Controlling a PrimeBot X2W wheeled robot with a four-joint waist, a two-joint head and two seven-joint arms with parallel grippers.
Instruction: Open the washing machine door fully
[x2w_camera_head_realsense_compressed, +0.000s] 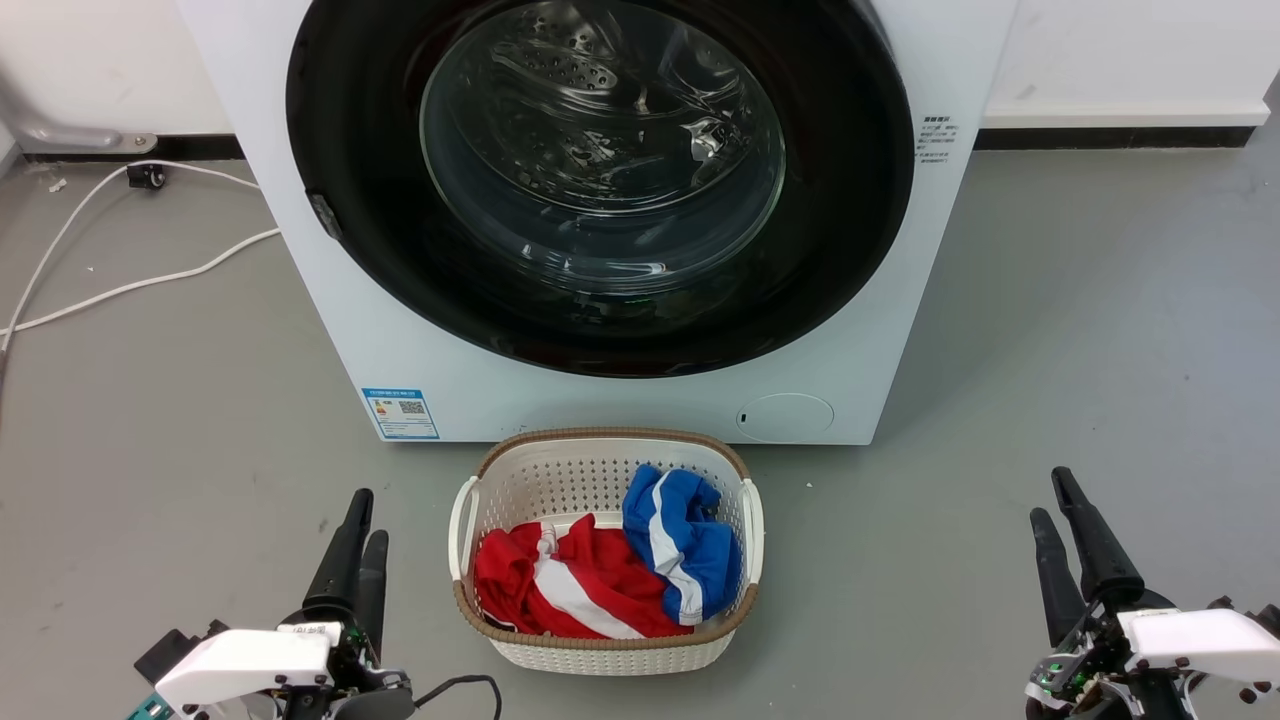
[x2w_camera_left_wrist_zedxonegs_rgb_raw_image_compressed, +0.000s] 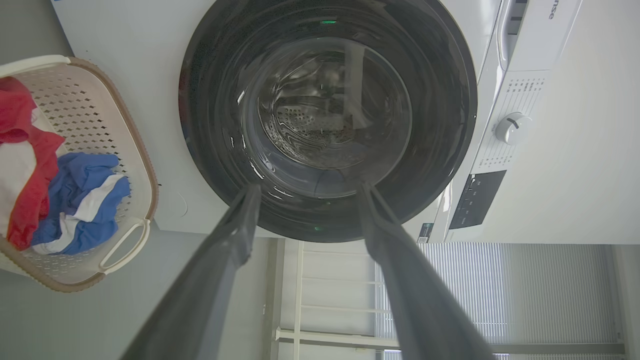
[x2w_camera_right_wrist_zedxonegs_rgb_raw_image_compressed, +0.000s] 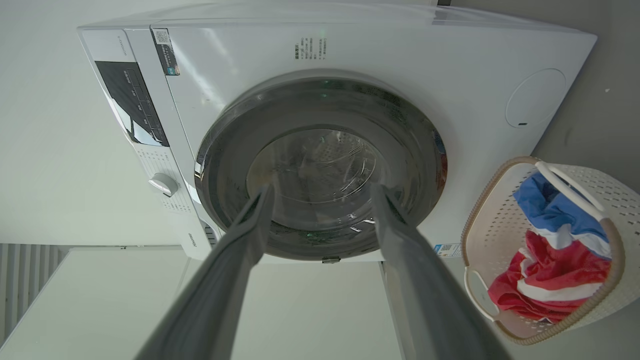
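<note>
**Step in hand: reach for the door's opening edge. Near to far, head view.**

1. Left gripper (x2w_camera_head_realsense_compressed: 370, 516), two long dark fingers, lower left of the frame. Empty. My left wrist view shows the fingers spread, with the door between them. It hangs well short of the machine.
2. Right gripper (x2w_camera_head_realsense_compressed: 1050, 495), same build, lower right of the frame. Also empty, with its fingers parted. Well apart from the machine.
3. White perforated plastic laundry basket with a brown woven rim (x2w_camera_head_realsense_compressed: 610, 437), bottom centre, between the two grippers. It holds a red-and-white garment (x2w_camera_head_realsense_compressed: 560, 585) and a blue-and-white garment (x2w_camera_head_realsense_compressed: 680, 540). Its far rim sits just in front of the machine's base.
4. Big white front-loading washing machine (x2w_camera_head_realsense_compressed: 300, 250), upper centre. It has a blue label (x2w_camera_head_realsense_compressed: 400, 413) low on the left of its face and a round flap (x2w_camera_head_realsense_compressed: 785, 417) low on the right.
5. Large round glossy black washing machine door with a clear bulging glass centre (x2w_camera_head_realsense_compressed: 600, 180). It sits shut, flush against the white face, so none of the task is done.
6. Small grey tab (x2w_camera_head_realsense_compressed: 322, 215) on the door's left edge. I take this for the catch side, which would put the hinge at frame right, though I cannot see the hinge.

**Handling note.** I judge the left gripper the better placed. I would bring it in from the left of the basket, not over it, and hook a finger behind the tab edge. I would then pull outward and follow the door's arc instead of dragging straight back. The glossy ring offers little grip, so I would work the edge. I would watch the door's lower rim against the basket.
</note>
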